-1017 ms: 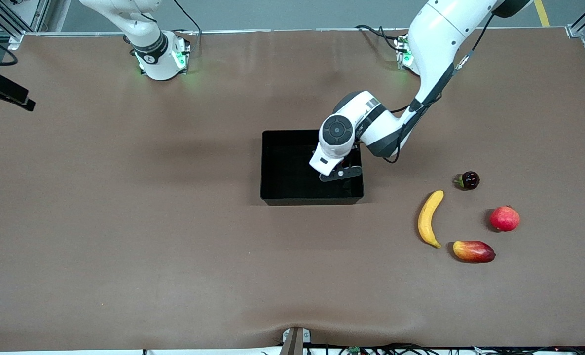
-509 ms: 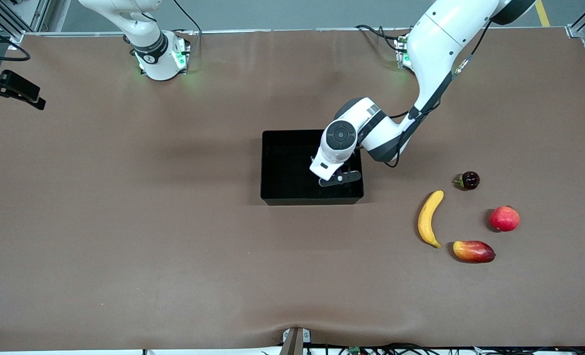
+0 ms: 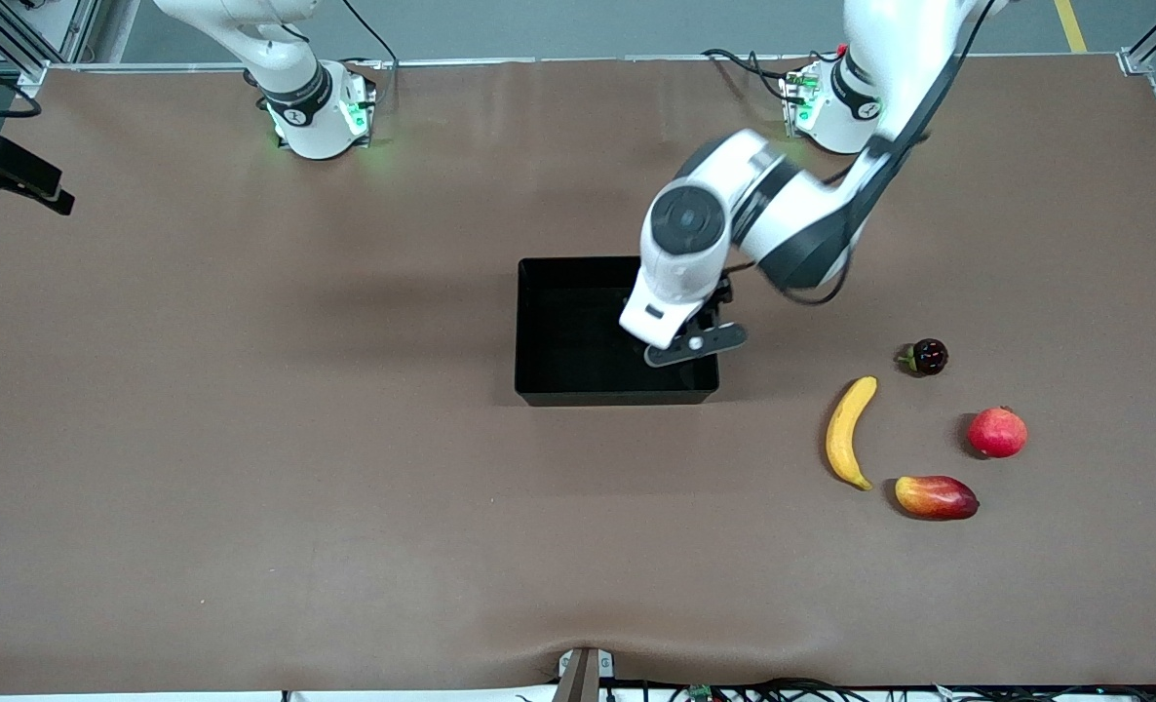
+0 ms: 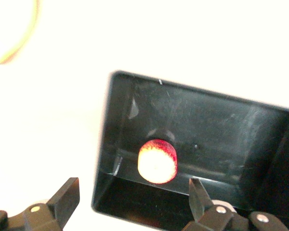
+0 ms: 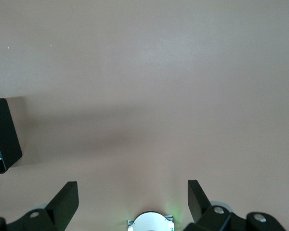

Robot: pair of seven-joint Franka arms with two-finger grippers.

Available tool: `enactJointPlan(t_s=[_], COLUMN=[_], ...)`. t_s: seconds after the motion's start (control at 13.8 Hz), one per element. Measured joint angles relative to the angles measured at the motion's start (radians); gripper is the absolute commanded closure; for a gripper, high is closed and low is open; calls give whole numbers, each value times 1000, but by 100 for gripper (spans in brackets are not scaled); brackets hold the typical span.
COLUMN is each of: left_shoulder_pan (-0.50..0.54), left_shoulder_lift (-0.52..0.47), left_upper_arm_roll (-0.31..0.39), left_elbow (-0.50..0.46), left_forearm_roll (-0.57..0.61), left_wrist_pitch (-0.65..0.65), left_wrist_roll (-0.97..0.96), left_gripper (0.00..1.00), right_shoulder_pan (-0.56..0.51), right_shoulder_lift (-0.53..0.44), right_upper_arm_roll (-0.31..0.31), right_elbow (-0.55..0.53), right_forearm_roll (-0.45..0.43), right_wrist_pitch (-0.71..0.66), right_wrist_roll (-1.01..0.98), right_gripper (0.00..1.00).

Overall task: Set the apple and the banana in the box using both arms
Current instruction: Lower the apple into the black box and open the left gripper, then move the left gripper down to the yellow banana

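Observation:
The apple (image 4: pixel 157 161), red with a pale yellow face, lies on the floor of the black box (image 4: pixel 192 113) close to one wall. My left gripper (image 4: pixel 133 188) hangs open above it, fingers wide apart and touching nothing. In the front view the left gripper (image 3: pixel 687 330) is over the box (image 3: pixel 568 336) at the end toward the left arm, and its wrist hides the apple. The banana (image 3: pixel 849 432) lies on the table toward the left arm's end, nearer the front camera than the box. My right gripper (image 5: pixel 132 192) is open and empty, high over bare table by its own base.
Three other fruits lie around the banana: a small dark red one (image 3: pixel 926 357), a plain red round one (image 3: pixel 997 432) and a red-and-yellow mango (image 3: pixel 936 497). A corner of the box (image 5: pixel 2 137) shows in the right wrist view. Brown mat covers the table.
The left wrist has risen out of the box and shifted slightly toward the left arm's end. The fruits on the table have not moved.

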Motion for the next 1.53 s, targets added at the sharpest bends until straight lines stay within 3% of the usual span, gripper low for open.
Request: enactJointPlan(t_s=[0.07, 0.22, 0.51, 0.8, 1.09, 1.38, 1.45, 1.53], left_shoulder_pan=[30, 124, 289, 415, 425, 451, 458, 462], left_shoulder_lift=[-30, -51, -2, 96, 204, 251, 258, 265], left_upper_arm_roll=[2, 4, 9, 13, 12, 14, 14, 14], left_elbow=[19, 23, -18, -86, -101, -155, -170, -181], left_forearm_roll=[1, 1, 2, 9, 176, 220, 220, 224], left_wrist_pitch=[-27, -39, -12, 156, 246, 364, 389, 408], left_wrist_roll=[9, 130, 484, 745, 763, 764, 764, 764], left_gripper=[0, 0, 0, 0, 0, 0, 2, 16], right_shoulder_pan=[49, 84, 91, 92, 92, 92, 92, 92], right_shoulder_lift=[0, 0, 1, 1, 1, 1, 1, 1], right_upper_arm_roll=[-61, -107, -116, -118, -118, -119, -120, -122], right_elbow=[0, 0, 0, 0, 0, 0, 0, 0], right_forearm_roll=[0, 0, 0, 0, 0, 0, 0, 0], right_wrist_pitch=[0, 0, 0, -4, -6, -15, -15, -16], right_wrist_roll=[-3, -16, -68, -75, -76, -76, -76, -76], right_gripper=[0, 0, 0, 0, 0, 0, 0, 0])
